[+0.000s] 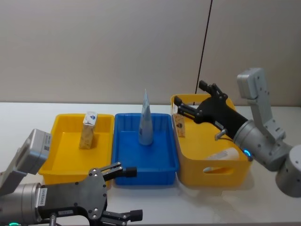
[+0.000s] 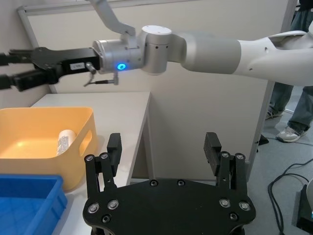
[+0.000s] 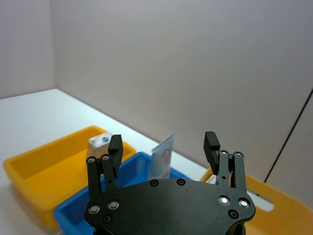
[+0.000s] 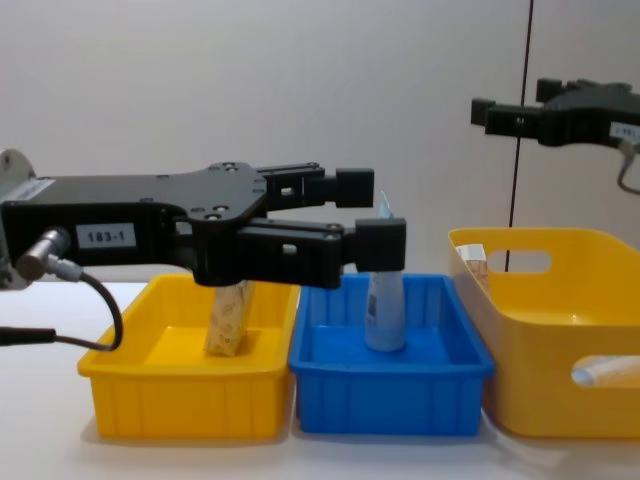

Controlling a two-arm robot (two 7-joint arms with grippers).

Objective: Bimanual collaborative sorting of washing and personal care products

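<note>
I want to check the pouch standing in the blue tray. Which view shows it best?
The head view: the pouch stands whole and unblocked. In the chest view the left pincer hides its top; the right wrist view shows just its upper part.

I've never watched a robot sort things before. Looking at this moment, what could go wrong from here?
The pale pouch stands upright and narrow in the blue tray; a nudge could tip it. The right gripper, open, hangs over the deep yellow bin, so coming down it might catch the rim or the small carton leaning at the wall. The left gripper, open, sits near the blue tray's front edge and could bump it.
</note>
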